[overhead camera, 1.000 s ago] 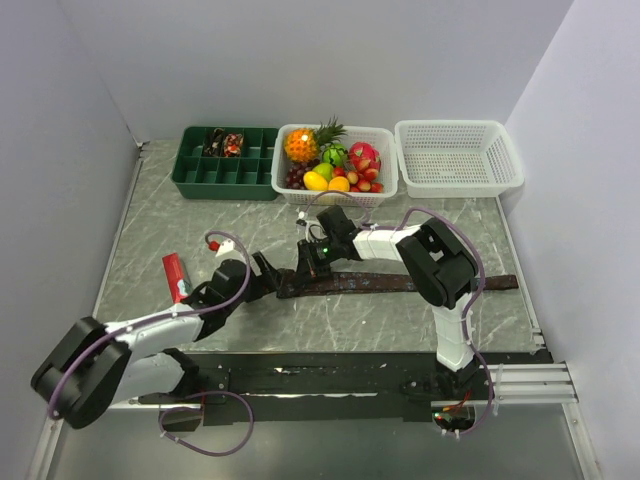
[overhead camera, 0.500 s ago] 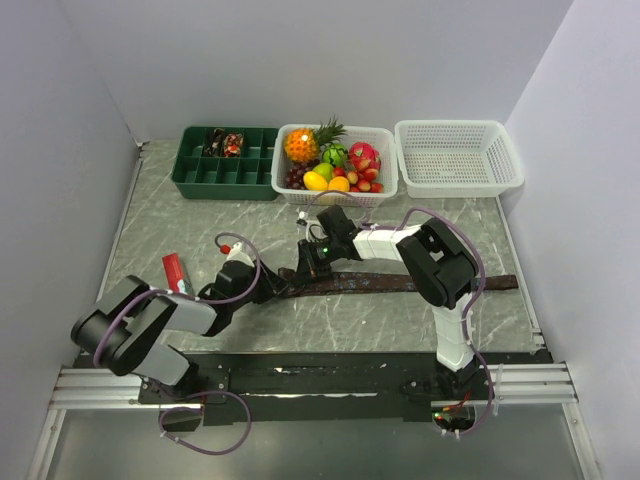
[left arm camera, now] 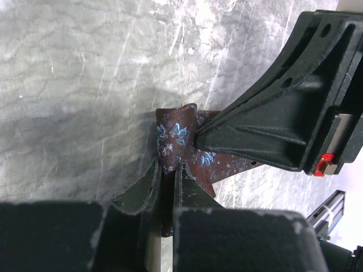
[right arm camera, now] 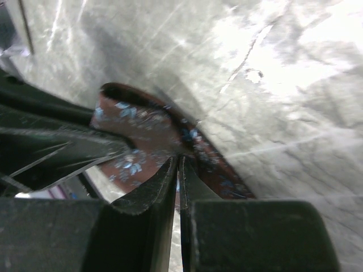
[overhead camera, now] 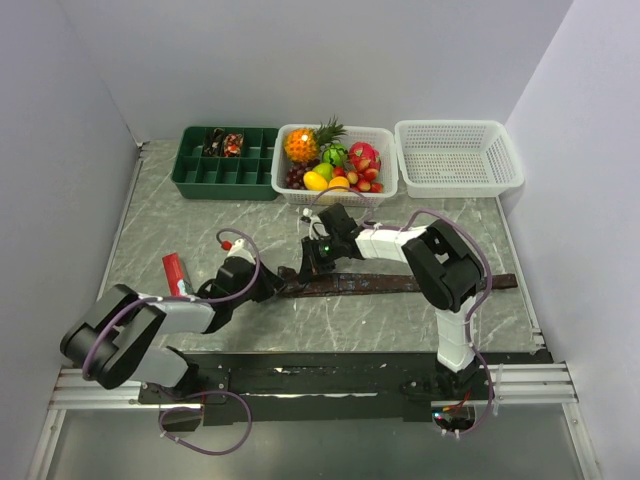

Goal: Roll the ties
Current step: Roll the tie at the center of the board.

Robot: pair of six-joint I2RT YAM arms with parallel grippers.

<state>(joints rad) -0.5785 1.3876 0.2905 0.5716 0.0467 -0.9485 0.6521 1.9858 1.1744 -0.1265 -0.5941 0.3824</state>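
Table (overhead camera: 170,215): one dark brown tie (overhead camera: 400,283) with a pale blue floral pattern lies flat across the middle. It runs from between the two arms toward the right edge.

Left gripper (left arm camera: 168,170): low at the tie's left end, jaws pinching the fabric, which stands up in a fold between them.

Right gripper (right arm camera: 178,161): just beside the left one on the same end, jaws pressed almost together on the fabric's edge.

Far edge, left to right: a green compartment tray (overhead camera: 195,178) holding small dark rolls, a white basket of fruit (overhead camera: 290,185), a second white basket (overhead camera: 500,180).

A small red object (overhead camera: 176,275) lies left of the left arm.
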